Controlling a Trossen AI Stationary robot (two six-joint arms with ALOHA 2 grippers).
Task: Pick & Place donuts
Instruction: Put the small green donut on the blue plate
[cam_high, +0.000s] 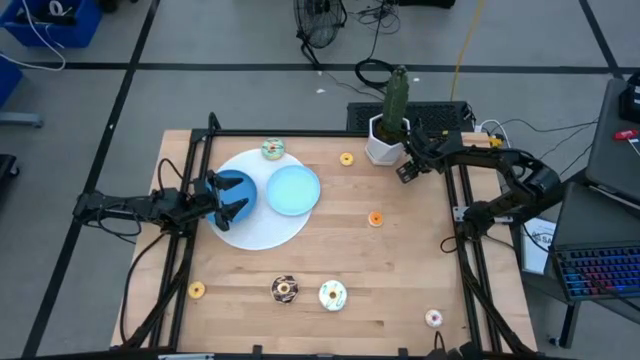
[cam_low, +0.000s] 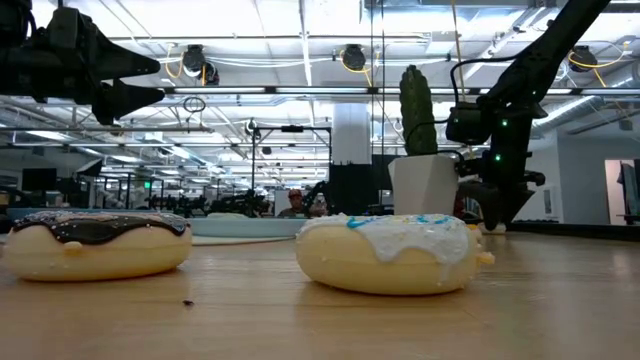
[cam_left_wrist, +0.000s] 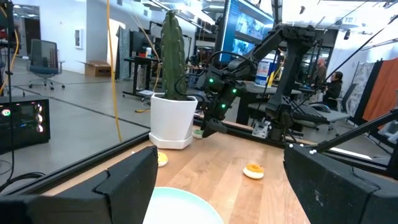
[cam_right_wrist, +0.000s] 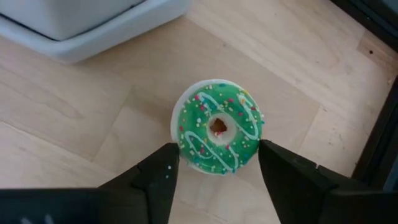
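The right gripper (cam_right_wrist: 214, 163) hangs over a green donut (cam_right_wrist: 219, 133) with white squiggles and sprinkles, which lies flat on the wooden table (cam_high: 400, 270) just beside the white cactus pot (cam_high: 383, 140), at roughly one o'clock on the tabletop in the high view. In the right wrist view its two dark fingers stand either side of the ring, partly spread with a narrow gap on each flank — nothing is gripped yet. The left gripper (cam_high: 228, 195) waits at nine o'clock over the dark blue bowl (cam_high: 233, 187), fingers spread wide and empty, next to the light blue plate (cam_high: 294, 189). Other donuts are scattered about: an orange one (cam_high: 376, 218) near the centre, a yellow one (cam_high: 346, 158) at twelve, a chocolate one (cam_high: 284, 289) and a white-iced one (cam_high: 332, 295) at six, a pink one (cam_high: 433, 318) at five. The green piece looks like a small moulded toy, so probably light and fairly stiff, with a glossy icing that could slip under smooth pads. The sensible hold seems to be across the outer rim at its widest, squeezing on the pale base below the icing rather than on the rounded top — a pinch set too high could squirt it out sideways toward the pot. Being so light, it may also skate on the wood if one finger touches first.
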